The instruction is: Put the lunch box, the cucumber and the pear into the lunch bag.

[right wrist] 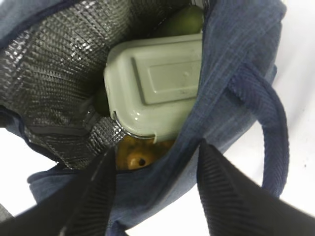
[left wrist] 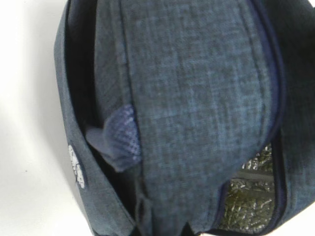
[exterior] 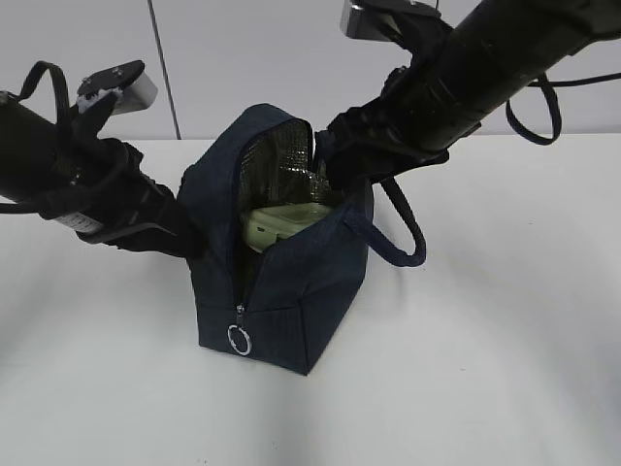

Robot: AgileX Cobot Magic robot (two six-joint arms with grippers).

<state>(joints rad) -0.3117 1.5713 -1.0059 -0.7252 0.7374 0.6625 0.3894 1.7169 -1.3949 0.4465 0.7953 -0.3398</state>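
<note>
The right gripper point(right wrist: 155, 189) has its ribbed fingers point(right wrist: 226, 191) spread apart with nothing between them, sitting right at the mouth of the bag point(exterior: 281, 291). Just beyond the fingertips, down inside, is the box point(right wrist: 157, 86), lid facing the camera and tilted, its long side running roughly across the gap between the fingers. Below its near edge the pear point(right wrist: 140, 155) peeks out in yellow, so it's closest to the tips but tucked under the box. The cucumber point(right wrist: 182, 22) shows as dark green on the far side of the box, and another green bit at its left edge is probably its other end. So all three look to be in already, and the only move left for this arm is probably to back straight out along the opening without snagging the strap point(right wrist: 268, 128) off to the right of the fingers. The left gripper can't be seen in its own wrist view, which is just fabric, but from outside it's up against the bag's left side, almost closed, so it looks to be pinching the bag.
</note>
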